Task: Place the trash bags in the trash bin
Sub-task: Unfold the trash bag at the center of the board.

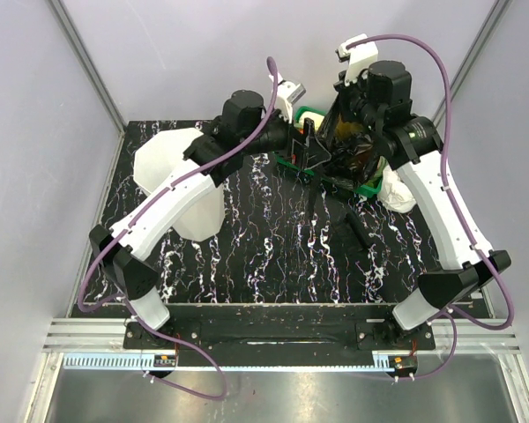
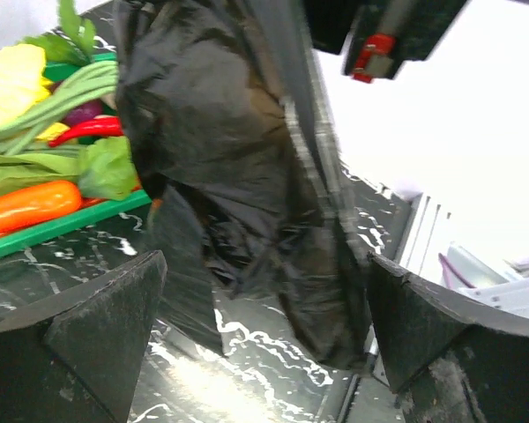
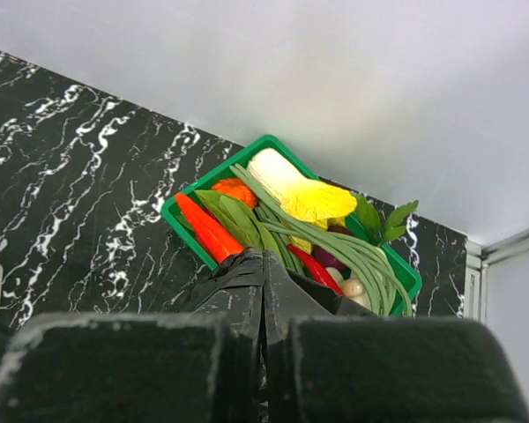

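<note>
Above the far right part of the tabletop (image 1: pixel 273 256), the right hand (image 3: pixel 264 339) is pinched tight on a fold of the trash bag (image 1: pixel 348 150). The bag hangs as a crinkled black sheet over the near edge of the green tray (image 3: pixel 181 210) of vegetables (image 3: pixel 304 198). The left hand (image 2: pixel 263 278) is spread wide, one finger on each side of the hanging film, and grips nothing. Whether either finger touches the plastic I cannot tell. The trash bin (image 1: pixel 172 172) stands toward the far left corner of the tabletop, well apart from the bag, and nothing black shows in it from overhead.

By my reading the task is barely half done: the bag is lifted and partly unfolded, but none of it is in the bin. What is left is to take a second hold, carry the bag leftward across the tabletop and lower it into the bin. The loose film could snag on the tray on the way.
</note>
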`<move>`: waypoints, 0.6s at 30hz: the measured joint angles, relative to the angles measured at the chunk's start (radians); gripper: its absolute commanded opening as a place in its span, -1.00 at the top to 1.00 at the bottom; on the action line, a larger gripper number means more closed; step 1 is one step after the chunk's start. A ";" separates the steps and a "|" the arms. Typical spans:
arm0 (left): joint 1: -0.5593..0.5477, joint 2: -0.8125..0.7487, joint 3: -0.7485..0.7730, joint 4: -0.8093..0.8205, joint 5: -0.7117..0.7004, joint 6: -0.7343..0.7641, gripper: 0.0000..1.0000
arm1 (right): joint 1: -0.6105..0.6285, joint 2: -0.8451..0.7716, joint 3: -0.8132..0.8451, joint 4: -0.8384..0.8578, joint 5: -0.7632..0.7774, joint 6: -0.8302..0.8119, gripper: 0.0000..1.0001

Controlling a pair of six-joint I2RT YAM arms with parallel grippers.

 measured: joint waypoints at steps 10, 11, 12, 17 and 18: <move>-0.010 0.006 -0.001 0.032 -0.020 -0.136 -0.98 | 0.000 0.009 -0.090 0.023 0.122 -0.006 1.00; -0.012 0.006 -0.002 0.032 -0.043 -0.151 -0.98 | 0.000 0.010 -0.097 0.023 0.132 -0.005 1.00; -0.013 0.006 -0.003 0.032 -0.064 -0.160 -0.98 | 0.000 0.012 -0.102 0.023 0.137 -0.004 1.00; -0.028 0.006 -0.028 0.040 -0.174 -0.194 -0.98 | 0.000 0.016 -0.096 0.024 0.158 0.006 1.00; -0.031 0.006 -0.038 0.040 -0.193 -0.198 -0.98 | 0.000 0.016 -0.090 0.023 0.159 0.008 1.00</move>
